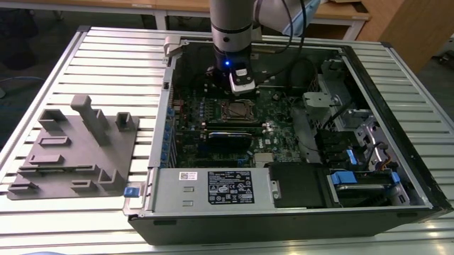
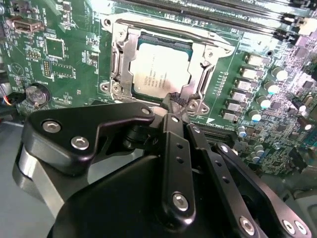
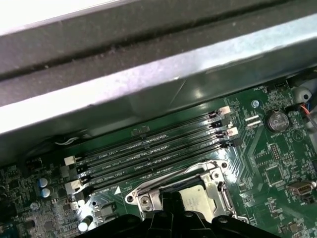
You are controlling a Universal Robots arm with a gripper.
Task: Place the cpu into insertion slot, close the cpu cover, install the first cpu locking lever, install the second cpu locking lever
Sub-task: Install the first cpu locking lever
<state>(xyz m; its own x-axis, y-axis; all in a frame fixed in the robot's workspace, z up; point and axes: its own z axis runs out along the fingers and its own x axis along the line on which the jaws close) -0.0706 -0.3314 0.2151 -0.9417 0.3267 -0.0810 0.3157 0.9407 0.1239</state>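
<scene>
My gripper [image 2: 171, 101] hangs low inside the open computer case [image 1: 397, 175], over the green motherboard [image 2: 64, 54]. In the second wrist view its two fingers meet at their tips with nothing between them, and those tips sit at the edge of the cpu cover [image 2: 119, 59], at the corner of the socket.

The case lies on its side on the slatted worktop [image 1: 92, 58], toward the exterior view's right. Inside it are the motherboard, a silver-grey labelled power supply box [image 1: 228, 187] along the near wall, and drive bays with blue tabs [image 1: 344, 178] at the near right corner.

The cpu [image 2: 159, 69] lies flat in the insertion slot [image 3: 220, 196], just beyond my fingertips, silvery-tan face up. The chip is near enough square that I cannot give it a long axis; its sides run parallel to the socket's rim. The cover's frame lies down around it, the chip showing through its window.

A grey holder block [image 1: 74, 154] sits on the worktop by the left edge, close beside the case.
</scene>
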